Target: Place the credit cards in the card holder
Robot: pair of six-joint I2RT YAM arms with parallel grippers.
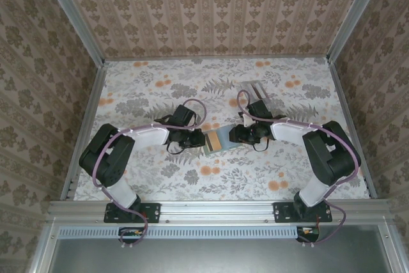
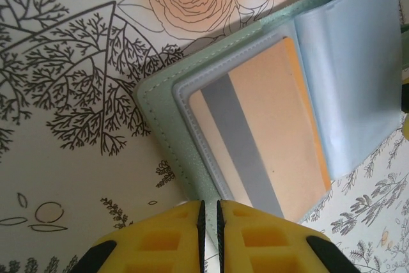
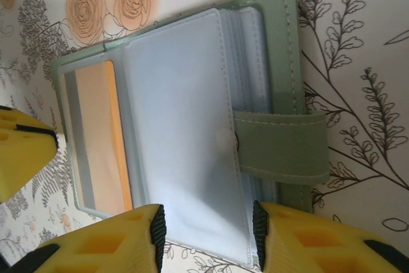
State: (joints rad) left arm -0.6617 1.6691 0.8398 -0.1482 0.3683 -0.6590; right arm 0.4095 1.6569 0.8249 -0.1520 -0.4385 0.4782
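Note:
The card holder (image 1: 213, 140) lies open on the table between my two grippers. It is muted green with clear pockets and a closing tab (image 3: 281, 146). A tan credit card (image 2: 268, 132) with a grey stripe sits in the pocket against the cover, and it also shows in the right wrist view as the same card (image 3: 96, 139). My left gripper (image 2: 209, 206) is shut on the edge of the card holder's (image 2: 160, 126) green cover. My right gripper (image 3: 208, 222) is open, its fingers standing either side of a clear pocket page (image 3: 185, 126) just above the card holder (image 3: 284, 43).
A clear plastic slotted stand (image 1: 259, 91) stands behind the right arm. The table (image 1: 153, 87) has a floral cloth and patterned walls on three sides. The left gripper's yellow finger (image 3: 19, 151) reaches in at the card holder's left edge.

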